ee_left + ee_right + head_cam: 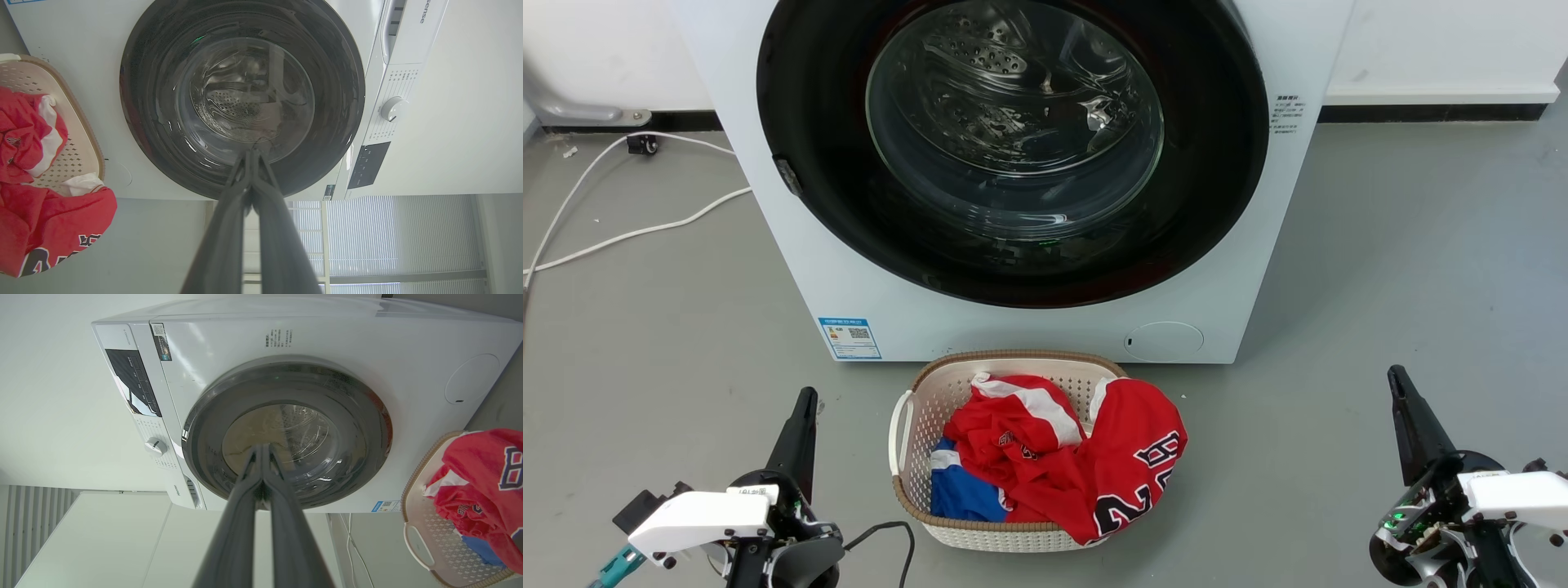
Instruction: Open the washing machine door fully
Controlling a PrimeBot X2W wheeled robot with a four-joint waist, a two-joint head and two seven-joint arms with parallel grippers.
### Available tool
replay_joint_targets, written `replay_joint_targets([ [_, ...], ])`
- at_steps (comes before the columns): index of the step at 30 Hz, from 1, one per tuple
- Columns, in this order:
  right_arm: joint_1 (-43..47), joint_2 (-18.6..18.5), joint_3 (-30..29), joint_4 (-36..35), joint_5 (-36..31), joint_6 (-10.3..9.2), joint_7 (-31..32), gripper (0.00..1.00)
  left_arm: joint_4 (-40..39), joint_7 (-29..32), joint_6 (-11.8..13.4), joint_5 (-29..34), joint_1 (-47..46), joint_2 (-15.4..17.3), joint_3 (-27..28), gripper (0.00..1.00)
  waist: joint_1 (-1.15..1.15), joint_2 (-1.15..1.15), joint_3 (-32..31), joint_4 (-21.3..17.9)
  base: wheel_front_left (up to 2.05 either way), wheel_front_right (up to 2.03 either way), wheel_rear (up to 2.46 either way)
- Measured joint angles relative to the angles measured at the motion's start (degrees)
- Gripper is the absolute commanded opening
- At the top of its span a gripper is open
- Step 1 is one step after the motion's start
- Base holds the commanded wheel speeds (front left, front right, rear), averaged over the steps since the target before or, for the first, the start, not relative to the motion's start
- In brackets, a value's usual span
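Nearest: left gripper [806,402] at near left and right gripper [1397,380] at near right, both with jaws closed on nothing. Between them, slightly farther: white laundry basket [1005,359] holding red jerseys [1111,465]. Just beyond the basket: washing machine [768,261]. The washing machine door [1013,147] is shut flush against its front, well apart from both grippers.

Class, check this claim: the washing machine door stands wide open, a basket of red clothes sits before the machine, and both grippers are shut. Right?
No: the washing machine door is closed against the washing machine, as the head view shows. The basket of red clothes does sit before it, and the left gripper and right gripper are shut.
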Motion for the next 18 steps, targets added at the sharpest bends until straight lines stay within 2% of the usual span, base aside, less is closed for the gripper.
replay_joint_targets([
  [16,0.0,0.1,-0.1,0.0,-0.1,0.00,0.1,0.00,0.0,0.0,0.0,0.0,0.0,0.0,0.0,0.00,0.00,0.00,0.0,0.0,0.00,0.00,0.00],
  [17,0.0,0.1,-0.1,0.0,-0.1,0.00,0.1,1.00,0.0,0.0,0.0,0.0,0.0,0.0,0.0,1.00,0.00,0.00,0.0,0.0,0.00,0.00,0.00],
  [18,0.2,0.1,-0.1,0.4,-0.1,0.00,0.1,1.00,0.4,0.0,0.0,0.0,0.2,0.0,-0.1,1.00,0.00,0.00,0.0,0.0,0.00,0.00,0.00],
])
